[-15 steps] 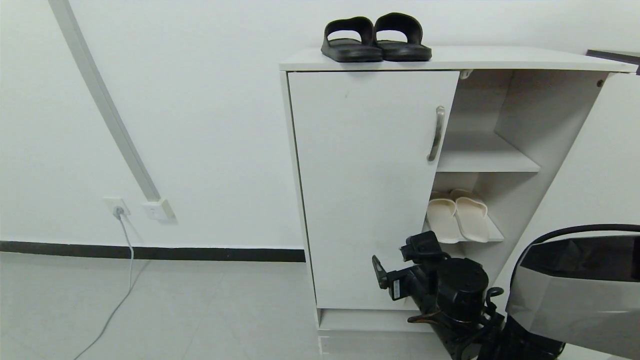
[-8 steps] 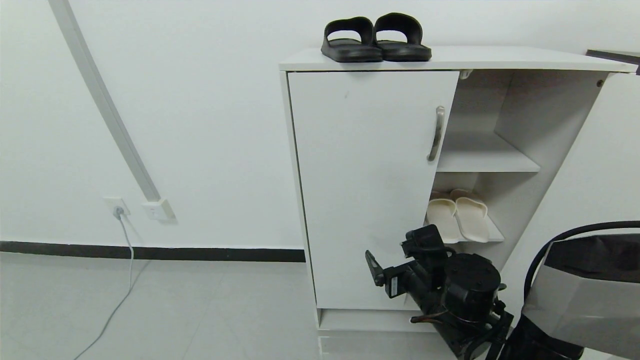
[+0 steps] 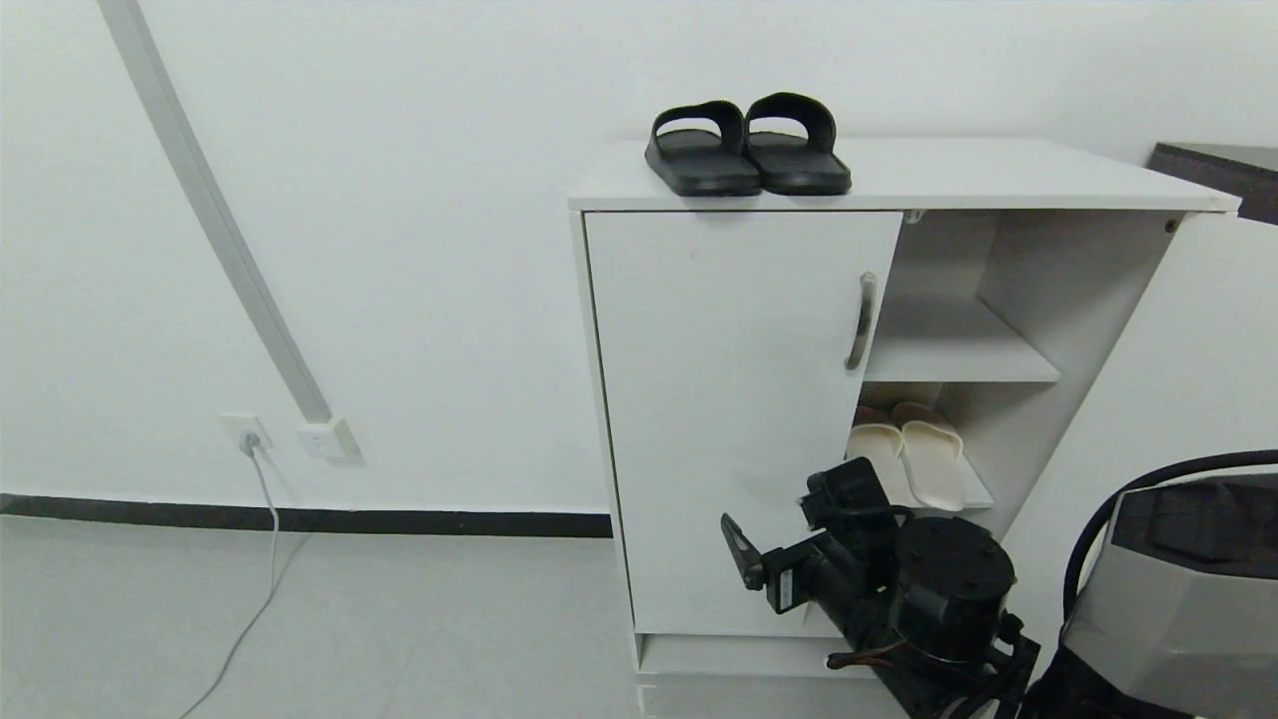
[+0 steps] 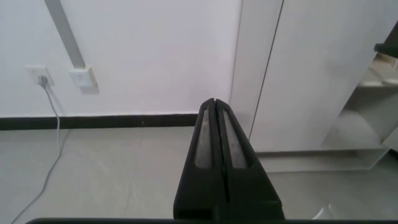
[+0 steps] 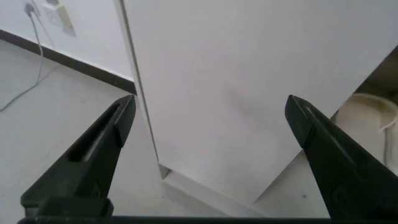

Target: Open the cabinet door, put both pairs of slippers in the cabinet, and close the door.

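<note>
Head view: matte black slippers [image 3: 749, 150] atop white cabinet [image 3: 998, 175]

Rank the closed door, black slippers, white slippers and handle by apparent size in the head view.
1. closed door
2. black slippers
3. white slippers, partly hidden, so their rank against the black pair is unsure
4. handle

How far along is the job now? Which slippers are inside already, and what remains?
Done: the cabinet is open on its right half, and the white slippers lie on its lower shelf. In hand: nothing; the right gripper is open, low before the shut left door; the left gripper is shut and empty. Left: the black slippers on top go inside, then the door gets closed.
</note>
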